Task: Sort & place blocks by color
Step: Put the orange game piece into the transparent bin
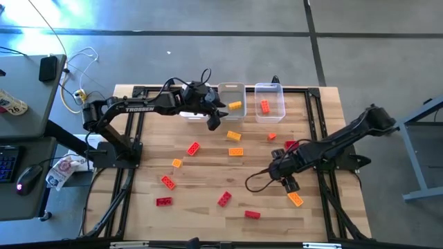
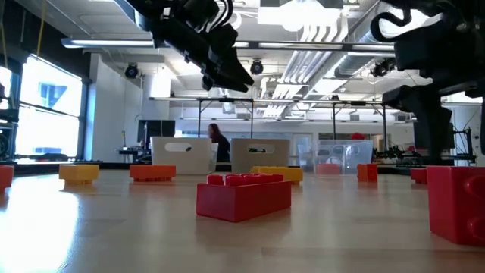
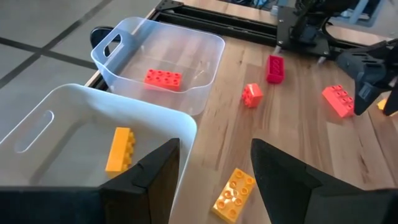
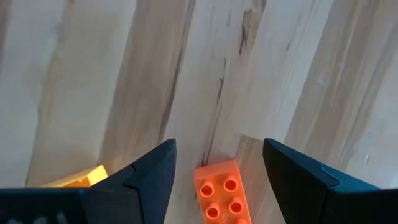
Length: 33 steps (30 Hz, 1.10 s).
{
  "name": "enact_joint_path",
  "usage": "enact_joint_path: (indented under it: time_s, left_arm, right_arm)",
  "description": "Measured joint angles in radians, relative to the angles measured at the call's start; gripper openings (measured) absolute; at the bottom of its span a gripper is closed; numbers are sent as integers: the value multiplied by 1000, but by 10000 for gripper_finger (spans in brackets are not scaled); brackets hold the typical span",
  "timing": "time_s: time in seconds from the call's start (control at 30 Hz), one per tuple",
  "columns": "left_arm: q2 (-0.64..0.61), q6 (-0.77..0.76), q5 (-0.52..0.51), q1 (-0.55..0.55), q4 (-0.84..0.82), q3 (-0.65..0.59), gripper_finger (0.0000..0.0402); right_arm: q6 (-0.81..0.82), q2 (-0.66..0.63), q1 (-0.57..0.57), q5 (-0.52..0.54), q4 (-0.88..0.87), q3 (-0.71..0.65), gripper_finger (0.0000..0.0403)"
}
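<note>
Right gripper (image 4: pixel 217 180): fingers spread, empty, hovering near an orange brick (image 4: pixel 222 193) on the table (image 1: pixel 208 176). Advice: descend straight, centre brick, then close.
Left gripper (image 3: pixel 214 177): spread, empty, beside the bin (image 3: pixel 74 118) holding a yellow brick (image 3: pixel 120 149).
Writing: "TROSSEN" on left arm (image 1: pixel 138 107).

Both arms are showing matte black, jointed bodies; the left arm (image 1: pixel 142 107) is carrying white letters "TROSSEN", the right arm (image 1: pixel 339 142) is trailing a black cable, and the dark fingers (image 3: pixel 158 177) are looking flat and tapered
</note>
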Motion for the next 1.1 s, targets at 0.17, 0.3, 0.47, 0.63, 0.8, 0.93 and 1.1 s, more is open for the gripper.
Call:
enact_joint_path:
  time_s: [0.17,0.3,0.47,0.63,0.8,0.93,1.1]
  left_arm:
    - [0,0,-1,0,-9,0,186]
    - [0,0,-1,0,-18,0,186]
    - [0,0,-3,0,-16,0,186]
    - [0,0,-3,0,-18,0,186]
    - [0,0,-3,0,-23,0,186]
    - [0,0,-3,0,-26,0,186]
    - [0,0,-3,0,-29,0,186]
  right_arm:
    - [5,32,4,2,-2,0,229]
    - [44,36,3,15,-61,53,229]
    - [52,36,-3,91,-275,150,229]
    - [-12,35,-1,86,-320,154,229]
    - [-49,36,-1,65,-277,89,229]
    - [-50,46,-1,68,-273,90,229]
    - [-65,90,-1,21,-271,92,229]
